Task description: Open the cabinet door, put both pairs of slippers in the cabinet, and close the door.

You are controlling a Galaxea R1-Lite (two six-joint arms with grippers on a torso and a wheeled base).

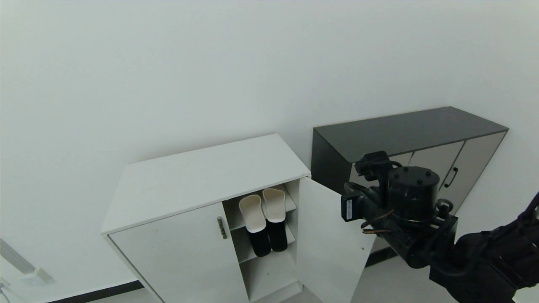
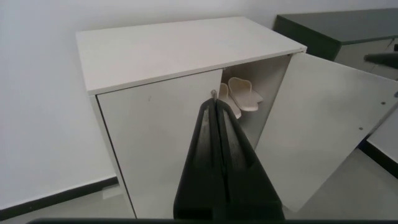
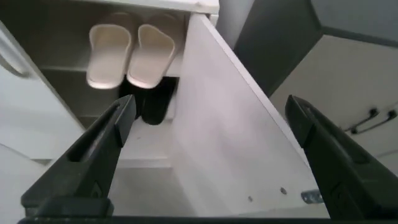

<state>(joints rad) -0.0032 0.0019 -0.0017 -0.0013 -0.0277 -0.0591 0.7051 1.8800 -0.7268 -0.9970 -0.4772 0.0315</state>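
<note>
The white cabinet (image 1: 202, 176) stands against the wall with its right door (image 1: 328, 240) swung open and its left door (image 1: 181, 256) closed. Inside, a cream pair of slippers (image 1: 263, 208) rests on the upper shelf, and a black pair (image 1: 267, 242) sits on the shelf just below. My right gripper (image 3: 209, 102) is closing, its fingers on either side of the open door (image 3: 230, 143), with the cream slippers (image 3: 130, 53) and black slippers (image 3: 149, 106) beyond it. My left gripper (image 2: 213, 99) is shut on nothing, in front of the closed left door (image 2: 161, 130).
A dark grey cabinet (image 1: 404, 130) with closed doors stands to the right of the white one, close behind the open door. A bare shelf (image 1: 269, 269) lies at the bottom of the open compartment. Grey floor (image 1: 379, 282) lies in front.
</note>
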